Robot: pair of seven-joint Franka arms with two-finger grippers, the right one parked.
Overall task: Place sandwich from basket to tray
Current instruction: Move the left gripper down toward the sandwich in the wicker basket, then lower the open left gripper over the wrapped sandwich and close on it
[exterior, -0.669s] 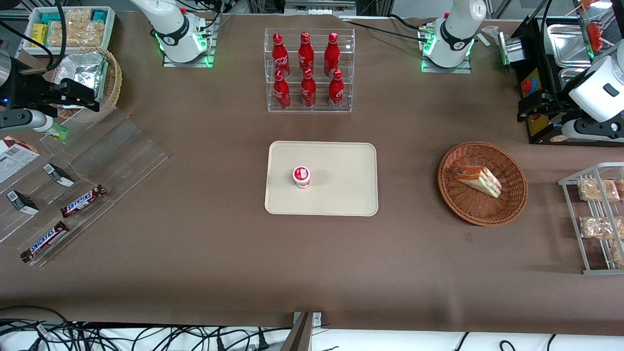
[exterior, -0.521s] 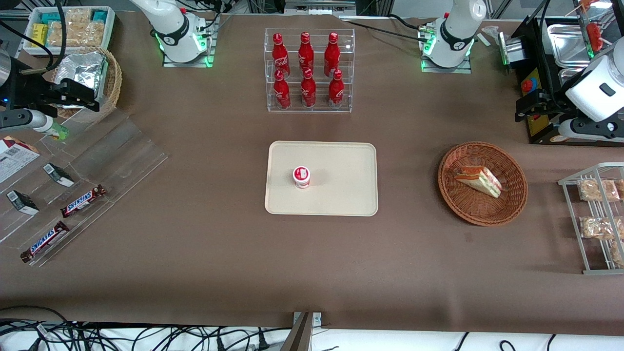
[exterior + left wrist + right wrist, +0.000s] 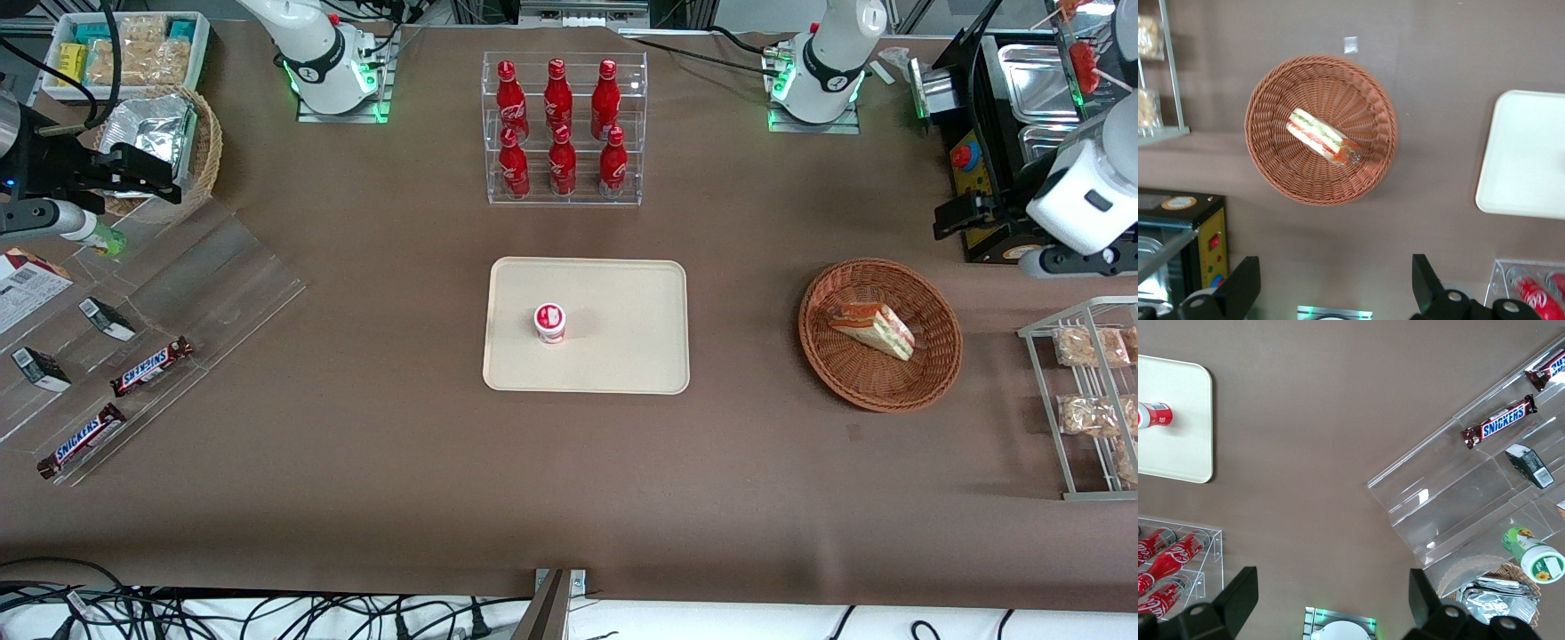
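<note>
The sandwich [image 3: 873, 327], a white wedge with red, orange and green layers, lies in the reddish-brown wicker basket [image 3: 880, 396]. Both show in the left wrist view, the sandwich [image 3: 1323, 137] inside the basket [image 3: 1318, 195]. The cream tray [image 3: 622, 356] lies at the table's middle with a small red and white cup [image 3: 550, 322] on it; its corner shows in the wrist view [image 3: 1531, 167]. My left gripper [image 3: 958, 216] hangs high above the table, farther from the front camera than the basket. It is open and empty [image 3: 1335, 287], apart from the basket.
A clear rack of red bottles [image 3: 563, 129] stands farther from the camera than the tray. A wire rack with snack bags [image 3: 1089, 400] stands beside the basket at the working arm's end. A black unit with steel pans [image 3: 1022, 80] is near the gripper. An acrylic stand holds Snickers bars [image 3: 151, 366].
My left gripper has moved nearer to the front camera and a little toward the basket. The sandwich, basket and tray have not moved.
</note>
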